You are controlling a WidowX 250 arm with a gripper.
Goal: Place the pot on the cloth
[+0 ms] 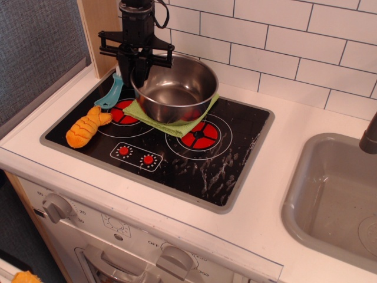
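Observation:
The shiny steel pot [175, 93] stands upright on the light-green cloth [177, 126], which lies on the black stove top and shows only at the pot's left, front and right edges. My black gripper [137, 69] comes down from above at the pot's left rim. Its fingers appear closed over the rim, one inside and one outside the wall. The pot's base looks to rest on the cloth.
An orange plush toy [87, 127] lies at the stove's left. A blue brush [112, 89] lies behind it, by the wooden wall. A red burner [200, 135] is in front of the pot. The grey sink [306, 200] and a dark faucet [370, 135] are at the right.

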